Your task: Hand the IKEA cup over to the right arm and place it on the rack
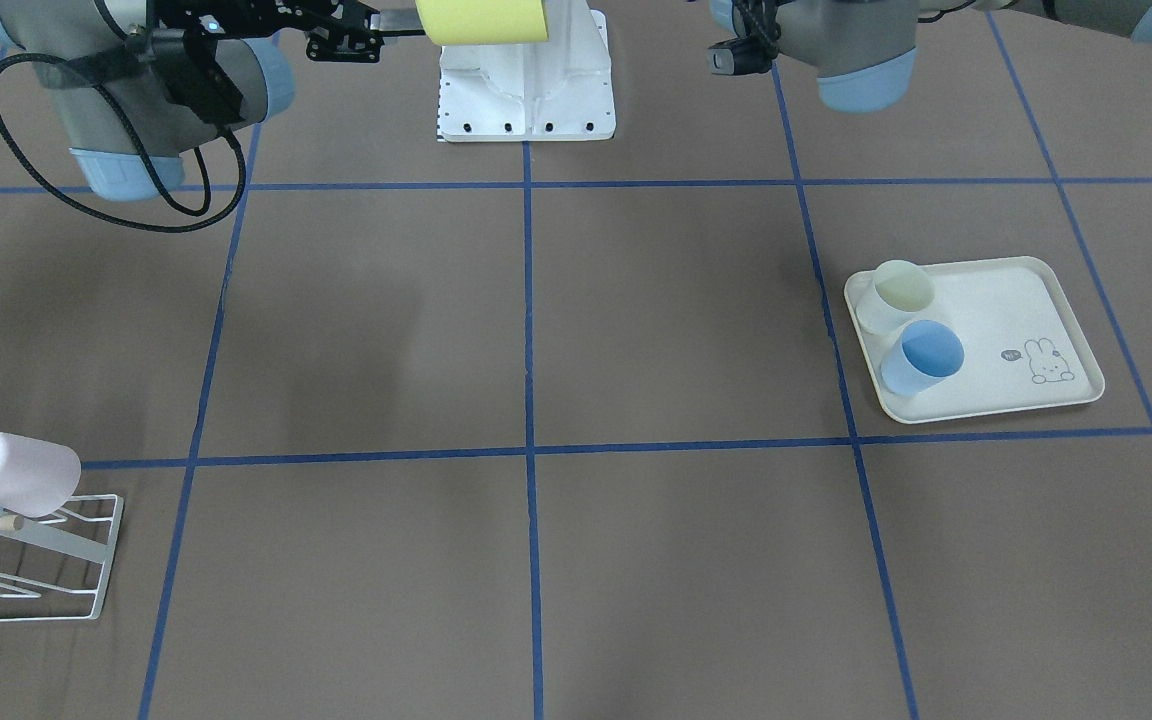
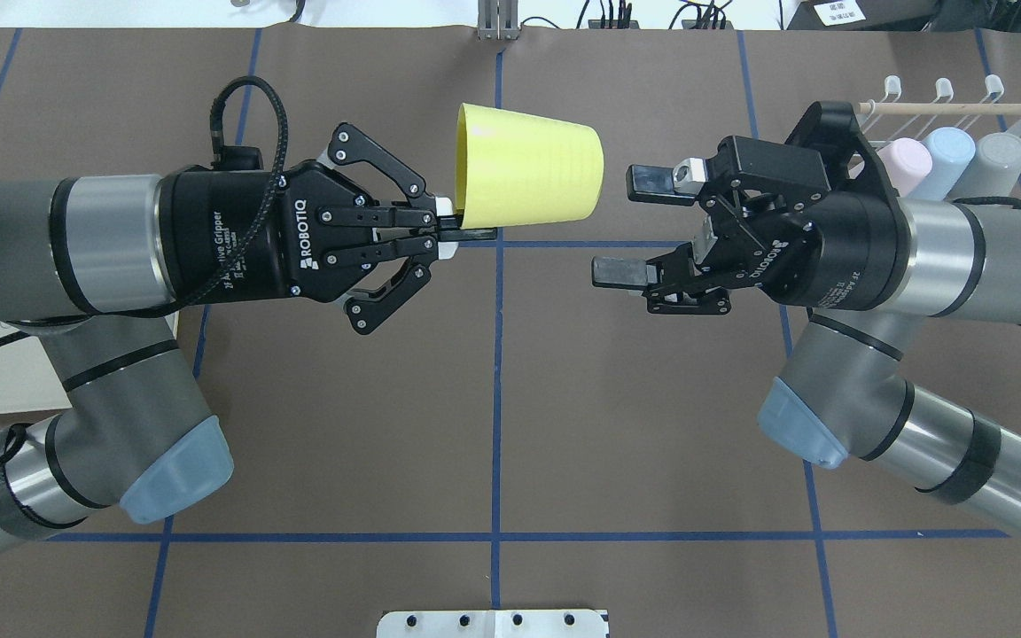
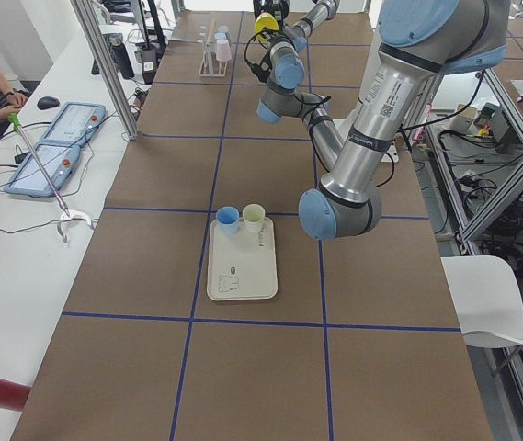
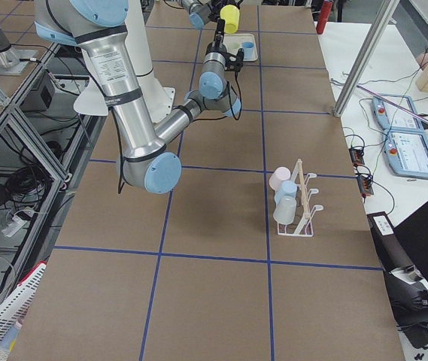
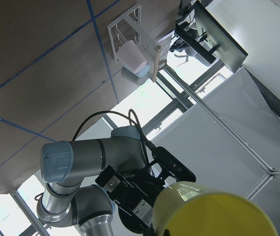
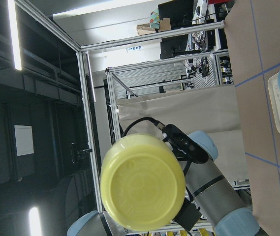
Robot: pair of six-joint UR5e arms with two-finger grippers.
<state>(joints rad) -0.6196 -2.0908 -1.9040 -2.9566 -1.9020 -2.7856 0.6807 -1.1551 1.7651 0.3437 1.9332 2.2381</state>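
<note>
A: Start nearest the robot. Where is the cup?

B: In the air, above the middle of the table. The yellow cup (image 2: 533, 175) lies on its side. The left pincer (image 2: 453, 232) is clenched on the rim wall at the mouth.

A: And its long axis?

B: Roughly level, along the line between the 2 pincers. The mouth faces the left pincer and the closed base faces the right pincer (image 2: 630, 226). The right wrist view shows that base almost full-on.

A: Has the right pincer got hold?

B: No. It is released, its 2 fingers spread wide, just short of the base and apart from it. In the overhead view the cup sits a little off the pincer's centre line, toward the finger higher in that view. I judge it needs a small correction, then an advance until both fingers straddle the cup's body.

A: Farther out?

B: On the robot's left is the tray (image 1: 1036, 290), holding a blue cup (image 1: 923, 357) and a pale-green cup (image 1: 898, 295), both upright. Farthest, on the robot's right, is the rack (image 2: 954, 106), carrying a pink cup (image 2: 905, 159), a pale-blue cup (image 2: 949, 146) and a grey cup (image 2: 1002, 155). The right arm is the nearer one to it. I cannot tell which prong is free.
</note>
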